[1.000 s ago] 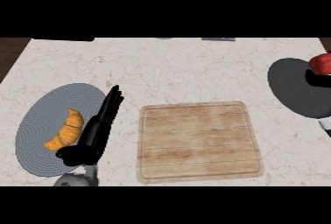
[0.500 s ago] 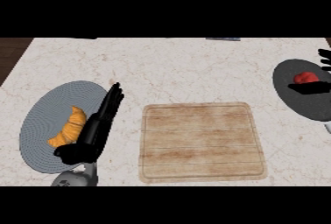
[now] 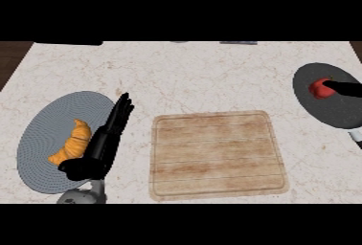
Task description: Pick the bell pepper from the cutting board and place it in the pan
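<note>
Head view has the bell pepper (image 3: 322, 88) lower now than a second ago, down inside the dark pan (image 3: 332, 110) and no longer up at its rim, so the placing looks all but done and only the release is left. Right robot hand (image 3: 346, 88) reaches in beside it, but whether its fingers clasp or part I cannot tell; left robot hand (image 3: 106, 139) rests straight-fingered beside the croissant (image 3: 71, 147). Squat and round, the pepper shows no long axis.

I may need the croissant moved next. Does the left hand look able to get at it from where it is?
Probably yes. The left hand rests open, fingers straight, along the right edge of the grey plate, and the croissant lies just beside it on that plate. Nothing stands between them.
</note>
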